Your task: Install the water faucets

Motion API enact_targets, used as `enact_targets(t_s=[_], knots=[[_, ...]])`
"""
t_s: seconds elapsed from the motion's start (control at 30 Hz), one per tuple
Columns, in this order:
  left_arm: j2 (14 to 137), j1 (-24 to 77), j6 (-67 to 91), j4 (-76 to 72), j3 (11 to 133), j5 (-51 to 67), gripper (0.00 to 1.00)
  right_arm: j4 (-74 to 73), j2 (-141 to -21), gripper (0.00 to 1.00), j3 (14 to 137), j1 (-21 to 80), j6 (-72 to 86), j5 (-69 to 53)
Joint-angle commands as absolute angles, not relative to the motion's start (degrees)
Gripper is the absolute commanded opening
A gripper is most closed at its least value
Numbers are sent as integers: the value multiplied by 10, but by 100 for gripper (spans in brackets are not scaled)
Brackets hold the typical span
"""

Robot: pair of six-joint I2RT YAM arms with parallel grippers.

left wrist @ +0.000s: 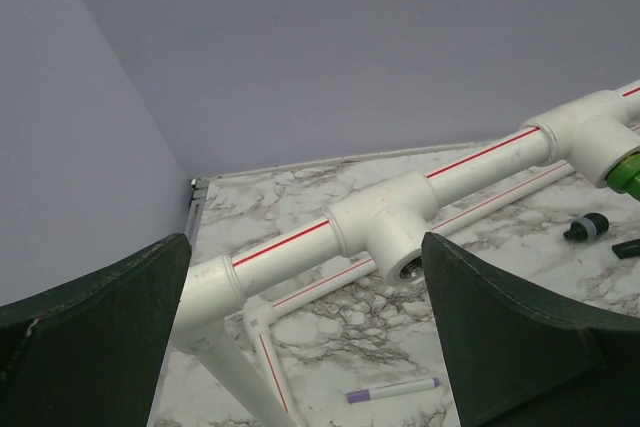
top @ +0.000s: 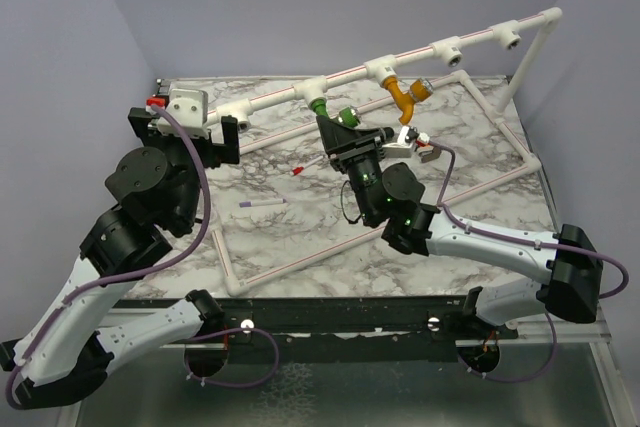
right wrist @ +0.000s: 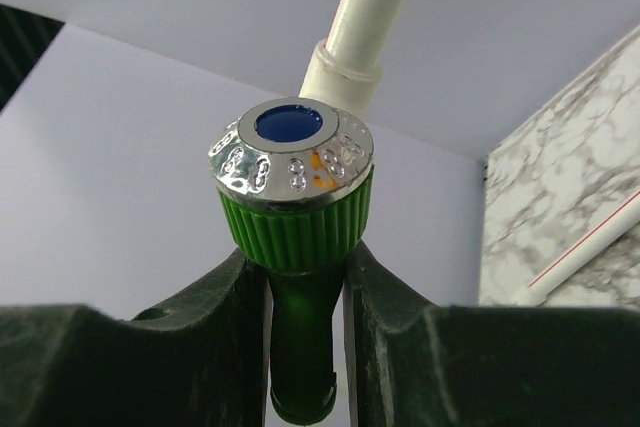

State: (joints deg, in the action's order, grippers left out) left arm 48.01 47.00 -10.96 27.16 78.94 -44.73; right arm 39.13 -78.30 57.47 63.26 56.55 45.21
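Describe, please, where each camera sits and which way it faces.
Top external: above and behind, looking down on the table; left arm and right arm show.
Left wrist: beside the pipe frame, facing the back corner; open left end effector shows.
Right wrist: looking up at the green faucet clamped in the right end effector.
Shared: all three show that faucet.

- Green faucet [right wrist: 295,235] is showing glossy ribbed plastic under a mirror-bright metallic cap.
- Pipe frame [left wrist: 290,247] is appearing as smooth white plastic.
- Worktop [left wrist: 330,332] is showing a smooth marble pattern.
- Right hand [right wrist: 300,287] is showing matt dark fingers [right wrist: 150,367].
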Motion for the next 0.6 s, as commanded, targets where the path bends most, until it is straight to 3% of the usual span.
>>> enact_targets(t_s=[0.0,0.2,0.47,0.5,0.57], knots=[[472,473,-106,279,781,-434,99,298,-790,0,570,640,766,452],[469,473,-103,279,780,-428,99,275,-790,0,572,639,882,409],[469,474,-100,282,783,-426,99,260,-775,0,589,640,836,391],[469,474,-99,282,784,-427,99,252,-772,4,590,640,828,392],[469,474,-99,282,784,-428,99,244,-766,20,590,639,812,394]])
